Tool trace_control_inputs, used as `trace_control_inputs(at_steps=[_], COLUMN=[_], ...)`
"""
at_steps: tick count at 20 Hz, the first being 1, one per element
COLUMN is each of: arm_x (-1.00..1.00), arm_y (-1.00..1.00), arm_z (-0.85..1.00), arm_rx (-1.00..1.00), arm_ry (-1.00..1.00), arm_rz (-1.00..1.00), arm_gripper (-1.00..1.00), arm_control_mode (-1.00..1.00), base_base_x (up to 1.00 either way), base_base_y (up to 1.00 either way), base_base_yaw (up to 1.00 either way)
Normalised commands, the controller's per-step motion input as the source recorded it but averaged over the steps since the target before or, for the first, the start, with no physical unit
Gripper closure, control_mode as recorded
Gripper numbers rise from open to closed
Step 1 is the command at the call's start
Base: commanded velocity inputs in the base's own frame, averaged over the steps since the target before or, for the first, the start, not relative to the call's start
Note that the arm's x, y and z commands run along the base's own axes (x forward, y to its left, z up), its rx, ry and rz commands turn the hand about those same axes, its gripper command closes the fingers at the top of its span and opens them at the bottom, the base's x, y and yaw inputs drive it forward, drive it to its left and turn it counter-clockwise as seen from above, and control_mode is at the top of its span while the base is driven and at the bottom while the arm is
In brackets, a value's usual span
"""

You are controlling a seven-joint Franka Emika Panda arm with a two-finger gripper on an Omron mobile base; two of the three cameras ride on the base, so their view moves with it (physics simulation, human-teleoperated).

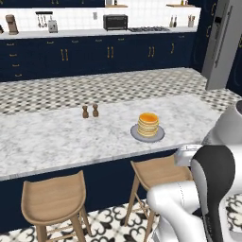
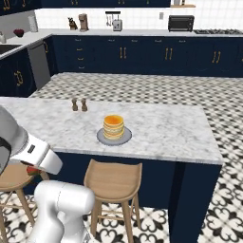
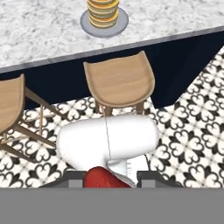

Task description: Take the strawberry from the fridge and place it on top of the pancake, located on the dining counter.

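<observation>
Red and rounded, the strawberry (image 3: pixel 104 178) sits pinched between the pincer's (image 3: pixel 109 180) two dark finger tips at the bottom of the hand view — the jaws clenched on it, carried low in front of the stools rather than over the counter. From the right base view just a sliver of that red (image 2: pixel 32 170) peeks out beneath the white wrist, down by the left-hand stool (image 2: pixel 12 178); the left base view gives me the arm's dark elbow and white links instead. Well apart from the fruit, the pancake (image 1: pixel 148 124) stands as a golden stack on its grey plate (image 1: pixel 137 135), near the front edge of the dining counter (image 1: pixel 56 137). Two small brown shakers (image 1: pixel 90 111) stand further back on the marble. Only the left base view catches the fridge (image 1: pixel 222 47) — grey, far right, beyond the patterned floor.
</observation>
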Motion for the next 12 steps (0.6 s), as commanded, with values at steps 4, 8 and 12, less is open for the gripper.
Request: trace_control_inputs(at_steps=[4,8,12], arm_x=[1.0,1.0,1.0], arm_y=[-0.01,-0.05,-0.31], arm_z=[0.01,0.01,0.0], arm_rx=[0.0,0.0,0.0], arm_ry=[0.11,0.14,0.05], arm_rz=[0.08,0.1,0.14], arm_gripper=[1.0,1.0,1.0], arm_control_mode=[-1.0,-1.0,-1.0], base_base_x=[0.0,0.0,0.0], base_base_y=[0.0,0.0,0.0], base_base_yaw=[0.0,0.0,0.0])
